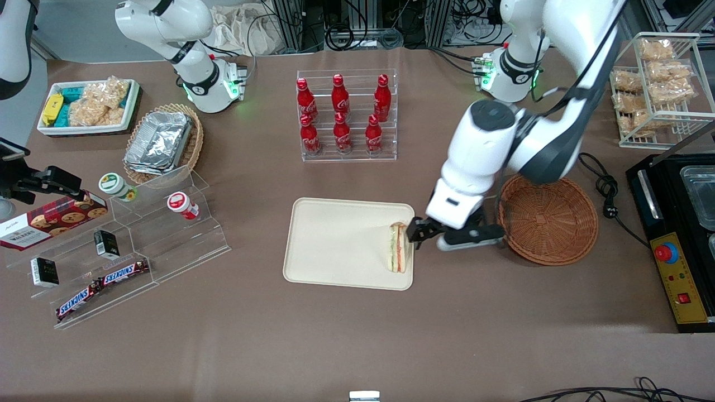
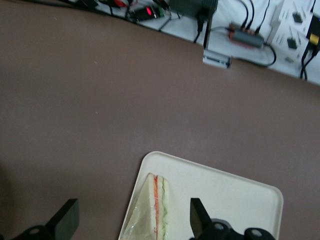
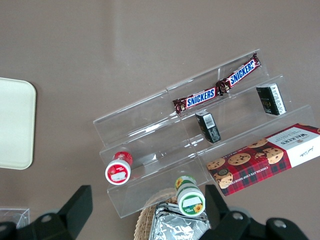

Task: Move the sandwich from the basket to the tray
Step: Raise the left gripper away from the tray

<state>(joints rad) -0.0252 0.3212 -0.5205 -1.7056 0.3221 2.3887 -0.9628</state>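
The left arm's black two-finger gripper (image 1: 419, 230) hovers high above the tray's edge nearest the basket, fingers (image 2: 199, 216) spread wide and holding nothing. The small triangular white-bread sandwich (image 1: 397, 247) with orange and green filling stands on the flat cream-beige rectangular tray (image 1: 335, 240), well below the parted fingers and free of them. The round reddish-brown woven wicker basket (image 1: 550, 220) beside the tray is empty. This looks like after the release; the gripper is already up and clear of the wedge.

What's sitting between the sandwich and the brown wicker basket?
Only the open gripper, raised high above the table; the basket lies past it, front view.
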